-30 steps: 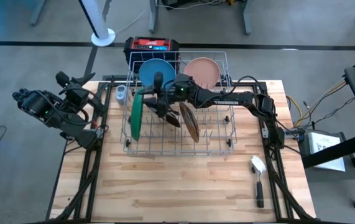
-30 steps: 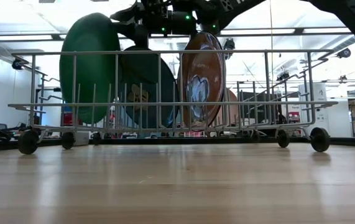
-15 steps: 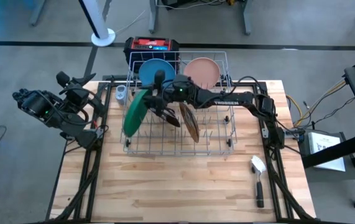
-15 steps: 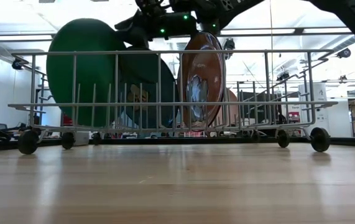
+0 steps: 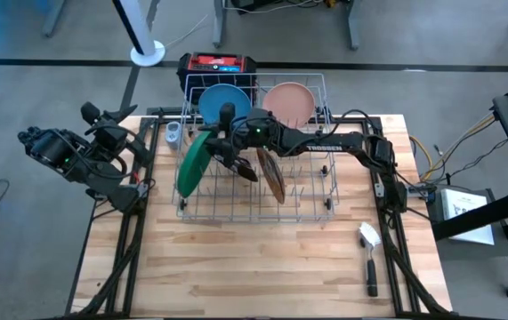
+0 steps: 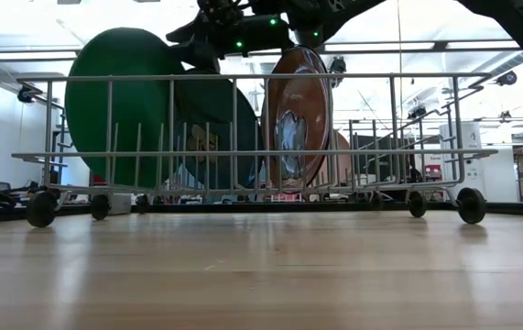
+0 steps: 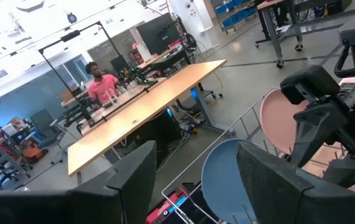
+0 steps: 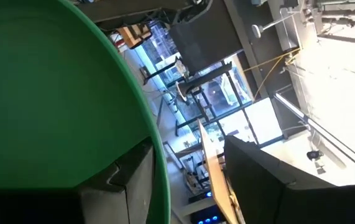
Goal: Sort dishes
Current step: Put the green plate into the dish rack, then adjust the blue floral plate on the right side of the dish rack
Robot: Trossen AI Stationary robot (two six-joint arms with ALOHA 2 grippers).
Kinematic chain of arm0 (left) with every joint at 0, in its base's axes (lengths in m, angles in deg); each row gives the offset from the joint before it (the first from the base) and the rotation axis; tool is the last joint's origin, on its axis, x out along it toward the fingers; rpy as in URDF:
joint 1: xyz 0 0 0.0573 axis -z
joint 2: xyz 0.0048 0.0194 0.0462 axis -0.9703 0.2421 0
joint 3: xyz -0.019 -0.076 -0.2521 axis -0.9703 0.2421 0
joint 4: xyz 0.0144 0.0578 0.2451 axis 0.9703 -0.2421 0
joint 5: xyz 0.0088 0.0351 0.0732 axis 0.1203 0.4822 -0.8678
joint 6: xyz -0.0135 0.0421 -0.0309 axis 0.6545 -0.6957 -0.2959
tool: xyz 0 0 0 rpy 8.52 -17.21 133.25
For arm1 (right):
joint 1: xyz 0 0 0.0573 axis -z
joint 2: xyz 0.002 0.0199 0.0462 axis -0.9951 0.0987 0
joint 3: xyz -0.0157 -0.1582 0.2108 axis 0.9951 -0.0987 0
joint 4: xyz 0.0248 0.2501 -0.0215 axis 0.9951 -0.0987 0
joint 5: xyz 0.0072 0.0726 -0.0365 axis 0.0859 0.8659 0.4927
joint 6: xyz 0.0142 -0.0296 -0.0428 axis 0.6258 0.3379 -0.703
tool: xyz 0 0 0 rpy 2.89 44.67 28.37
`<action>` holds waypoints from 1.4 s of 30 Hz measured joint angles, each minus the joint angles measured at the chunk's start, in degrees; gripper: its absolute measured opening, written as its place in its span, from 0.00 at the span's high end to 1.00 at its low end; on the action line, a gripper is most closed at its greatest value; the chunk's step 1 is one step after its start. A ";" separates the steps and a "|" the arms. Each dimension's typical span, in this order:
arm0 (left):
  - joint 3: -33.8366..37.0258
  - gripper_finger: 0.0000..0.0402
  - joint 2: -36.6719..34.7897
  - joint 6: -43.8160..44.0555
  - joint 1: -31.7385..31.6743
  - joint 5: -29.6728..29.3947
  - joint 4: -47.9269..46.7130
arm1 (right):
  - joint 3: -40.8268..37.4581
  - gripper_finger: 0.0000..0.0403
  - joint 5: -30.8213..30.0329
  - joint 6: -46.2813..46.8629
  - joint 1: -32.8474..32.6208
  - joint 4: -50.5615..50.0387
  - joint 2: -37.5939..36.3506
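Dark jointed arms, white lettering, green lights

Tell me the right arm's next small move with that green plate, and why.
Probably draw the right gripper up and away. The green plate already stands in the wire rack, leaning outward at its left end, and the jaws look parted around its rim, so it seems released. The left gripper waits off to the side.

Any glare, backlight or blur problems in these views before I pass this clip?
Low view: bright ceiling and windows backlight the wire rack, leaving the green plate dark. Right wrist view: green plate fills the near field, soft; window glare beyond. Left wrist view: washed out up top. High view: evenly lit.
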 joint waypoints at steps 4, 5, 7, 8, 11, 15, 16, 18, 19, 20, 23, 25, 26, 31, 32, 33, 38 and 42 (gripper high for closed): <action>0.02 0.47 0.00 0.00 0.01 0.01 0.02 | -0.01 0.52 -0.97 0.29 0.00 -0.14 0.00; 0.02 0.47 0.00 0.00 -0.01 0.01 0.01 | -0.02 0.51 -1.98 0.33 0.00 -0.14 0.00; 0.05 0.47 0.00 0.02 -0.01 0.01 0.00 | -0.02 0.47 -4.10 0.40 -0.03 -0.13 0.00; 0.07 0.47 0.00 0.03 -0.01 0.01 0.02 | -0.02 0.45 -5.04 0.39 -0.04 -0.11 0.00; 0.07 0.47 0.00 0.37 -0.01 0.01 0.00 | -0.07 0.38 -6.20 0.39 0.02 -0.14 0.00; 0.07 0.47 0.00 0.39 -0.01 0.03 0.02 | -0.09 0.30 -6.29 0.34 0.02 -0.19 0.00; 0.09 0.47 0.00 0.39 0.01 0.03 0.00 | -0.09 0.28 -6.35 0.44 0.02 -0.19 0.00; 0.09 0.47 0.00 0.41 -0.01 0.03 0.00 | -0.13 0.25 -6.56 0.95 0.02 -0.30 -0.12; 0.09 0.47 0.00 0.40 0.01 0.03 0.00 | -0.13 0.24 -6.81 1.26 0.02 -0.42 -0.20; 0.09 0.47 0.00 0.40 -0.01 0.03 0.00 | -0.13 0.23 -7.17 1.40 0.04 -0.46 -0.22; 0.09 0.47 0.00 0.39 -0.01 0.03 0.00 | -0.13 0.19 -8.30 1.60 0.04 -1.50 -0.70; 0.09 0.47 0.00 0.41 -0.01 0.05 -0.02 | -0.13 0.18 -8.37 1.60 0.15 -3.00 -1.16; 0.09 0.47 -0.01 0.40 0.00 0.05 -0.02 | -0.13 0.18 -8.39 1.63 0.20 -3.74 -1.41; 0.09 0.47 0.00 0.39 0.01 0.05 -0.02 | -0.17 0.17 -9.05 1.75 0.24 -7.65 -2.86; 0.09 0.47 -0.01 0.40 0.00 0.05 -0.02 | -0.17 0.17 -9.05 1.75 0.24 -7.92 -3.11; 0.09 0.47 -0.02 0.39 0.01 0.05 -0.02 | -0.17 0.17 -9.11 1.88 0.24 -8.45 -3.47; 0.09 0.47 0.09 0.72 -0.01 1.41 -0.02 | -0.17 0.17 -9.60 2.01 0.41 -12.54 -5.51; 0.09 0.47 0.09 1.42 -0.01 2.85 0.00 | -0.15 0.17 -10.65 2.07 0.58 -16.39 -7.62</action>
